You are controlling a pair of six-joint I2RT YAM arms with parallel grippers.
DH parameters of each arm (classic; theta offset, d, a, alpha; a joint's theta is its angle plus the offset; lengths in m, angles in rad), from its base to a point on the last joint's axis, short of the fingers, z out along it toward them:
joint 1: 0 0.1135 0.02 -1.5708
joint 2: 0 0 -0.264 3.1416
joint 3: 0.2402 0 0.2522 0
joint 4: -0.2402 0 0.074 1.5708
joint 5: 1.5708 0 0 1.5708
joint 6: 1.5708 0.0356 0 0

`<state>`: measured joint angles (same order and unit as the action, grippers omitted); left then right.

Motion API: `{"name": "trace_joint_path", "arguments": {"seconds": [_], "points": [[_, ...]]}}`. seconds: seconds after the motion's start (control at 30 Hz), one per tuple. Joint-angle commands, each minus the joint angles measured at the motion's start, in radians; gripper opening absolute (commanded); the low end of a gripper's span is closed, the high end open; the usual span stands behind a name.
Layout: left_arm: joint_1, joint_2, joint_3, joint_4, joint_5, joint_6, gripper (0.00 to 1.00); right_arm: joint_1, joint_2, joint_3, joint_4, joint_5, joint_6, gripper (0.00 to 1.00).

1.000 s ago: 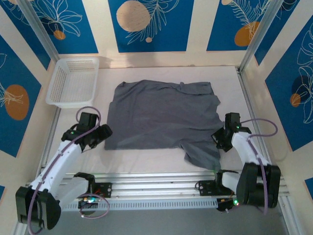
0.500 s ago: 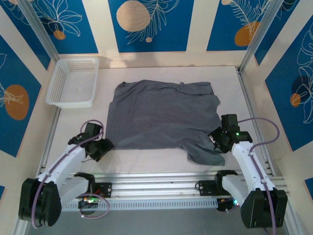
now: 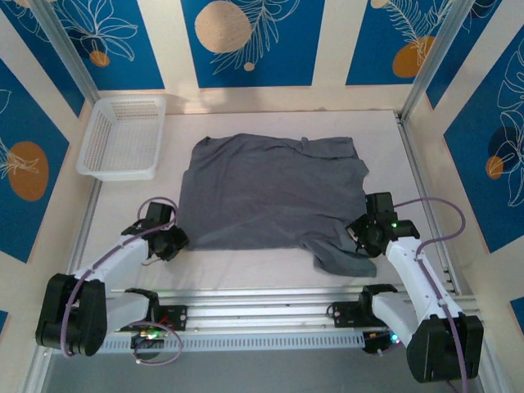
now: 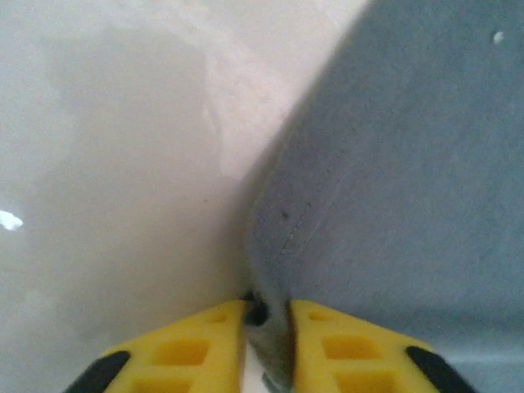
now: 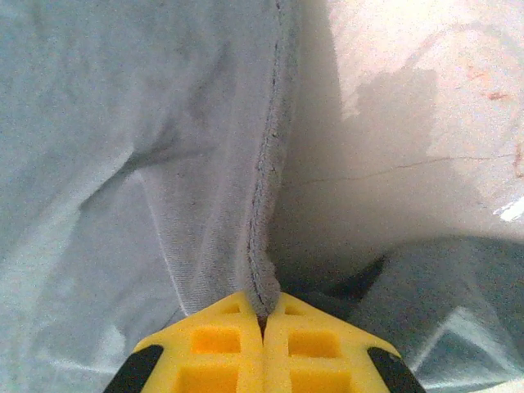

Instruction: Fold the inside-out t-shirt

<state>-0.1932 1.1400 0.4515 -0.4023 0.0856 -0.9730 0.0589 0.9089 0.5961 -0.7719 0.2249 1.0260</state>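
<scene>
The grey t-shirt lies spread out in the middle of the white worktop, mostly flat, with a loose flap of cloth bunched up at its near right corner. Down on the left, the left claw sits low at the shirt's near left corner, clenched on it. From the left wrist camera, the yellow fingers pinch a fold of the grey edge between them, bare worktop off to one side. Over on the right, the right claw is at the shirt's right edge, just above that bunched flap, and it is grasping too. The right wrist camera shows the stitched seam running straight down into its closed tips, the cloth rucked on either side. A white mesh basket stands at the far left corner, apart from the shirt.
</scene>
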Motion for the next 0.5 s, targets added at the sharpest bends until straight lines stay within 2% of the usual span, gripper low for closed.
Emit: {"name": "trace_joint_path", "arguments": {"seconds": [0.0, 0.13, 0.27, 0.47], "points": [[0.011, -0.022, -0.014, -0.055, -0.013, 0.009, 0.0, 0.001, -0.032, -0.03, -0.041, 0.064, 0.039, 0.0], [0.012, -0.154, 0.011, -0.218, -0.091, 0.042, 0.0, -0.023, -0.112, -0.07, -0.116, 0.142, 0.053, 0.0], [0.012, -0.264, 0.023, -0.291, -0.08, 0.09, 0.0, -0.081, -0.213, -0.106, -0.169, 0.126, 0.024, 0.0], [0.011, -0.244, 0.15, -0.328, -0.096, 0.142, 0.0, -0.097, -0.212, -0.016, -0.165, 0.117, -0.011, 0.0]]}}
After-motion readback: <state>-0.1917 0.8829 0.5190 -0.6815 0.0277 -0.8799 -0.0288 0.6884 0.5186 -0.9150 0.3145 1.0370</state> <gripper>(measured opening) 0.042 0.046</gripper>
